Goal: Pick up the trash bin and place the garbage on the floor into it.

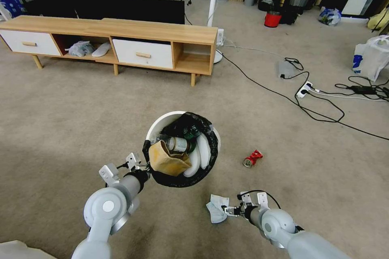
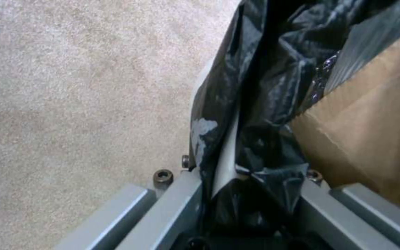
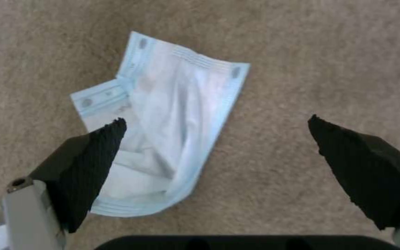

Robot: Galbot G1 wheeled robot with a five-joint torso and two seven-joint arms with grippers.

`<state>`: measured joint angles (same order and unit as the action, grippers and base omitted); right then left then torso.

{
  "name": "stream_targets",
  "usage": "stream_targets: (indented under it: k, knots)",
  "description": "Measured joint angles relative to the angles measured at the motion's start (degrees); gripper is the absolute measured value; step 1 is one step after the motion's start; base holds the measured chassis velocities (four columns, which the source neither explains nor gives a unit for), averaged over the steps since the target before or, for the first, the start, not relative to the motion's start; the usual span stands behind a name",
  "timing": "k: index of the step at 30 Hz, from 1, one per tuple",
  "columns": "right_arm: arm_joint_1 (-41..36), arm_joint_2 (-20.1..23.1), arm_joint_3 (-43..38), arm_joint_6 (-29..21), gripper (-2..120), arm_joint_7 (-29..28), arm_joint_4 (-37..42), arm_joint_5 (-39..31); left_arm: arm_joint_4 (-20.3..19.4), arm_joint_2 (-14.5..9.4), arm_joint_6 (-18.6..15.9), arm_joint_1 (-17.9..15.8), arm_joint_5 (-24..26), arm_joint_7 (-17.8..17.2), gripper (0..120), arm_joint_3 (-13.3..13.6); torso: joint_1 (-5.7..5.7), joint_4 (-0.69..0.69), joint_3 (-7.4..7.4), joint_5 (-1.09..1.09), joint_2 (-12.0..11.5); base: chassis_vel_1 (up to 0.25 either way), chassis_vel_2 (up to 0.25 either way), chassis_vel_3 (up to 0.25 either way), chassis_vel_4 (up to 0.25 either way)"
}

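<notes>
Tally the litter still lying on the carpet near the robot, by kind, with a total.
Crushed red can: 1
Pale blue face mask, under the open right gripper: 1
Total: 2

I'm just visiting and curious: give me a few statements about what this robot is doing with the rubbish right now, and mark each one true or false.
1. The left gripper is clamped on the rim of the small round white plastic trash bin lined with a black bag. True.
2. The bin is empty. False: it holds a brown paper carton, a bottle and white pieces.
3. The right gripper is shut on the crumpled pale blue face mask. False: it is open just above the mask, which lies on the greyish-beige carpet floor.
4. A crushed red can lies on the carpet to the bin's right. True.
</notes>
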<state>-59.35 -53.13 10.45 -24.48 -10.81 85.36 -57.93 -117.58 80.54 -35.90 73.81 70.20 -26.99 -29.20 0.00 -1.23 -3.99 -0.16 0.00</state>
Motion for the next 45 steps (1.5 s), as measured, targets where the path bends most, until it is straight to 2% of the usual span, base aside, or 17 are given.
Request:
stream_targets:
  k: [21, 36, 45]
  knots:
    - [2.8, -4.0, 3.5, 0.6, 100, 1.1, -3.7, 0.6, 0.1, -0.4, 0.0, 0.1, 0.2, -0.1, 0, -1.1, 0.00, 0.00, 0.00, -0.01, 0.0, 0.000, 0.000, 0.000, 0.000]
    - [5.4, -7.8, 5.9, 1.5, 100, 1.8, -6.6, 0.5, 1.5, -1.3, 0.0, -0.8, 0.8, 0.2, 0, -0.9, 0.00, 0.00, 0.00, -0.01, 0.0, 0.000, 0.000, 0.000, 0.000]
    - [5.5, -8.5, 6.3, 1.8, 100, 1.5, -6.8, 0.5, 1.9, -1.6, 0.2, -1.0, 1.1, 0.4, 0, -0.9, 0.00, 0.00, 0.00, -0.01, 0.0, 0.000, 0.000, 0.000, 0.000]
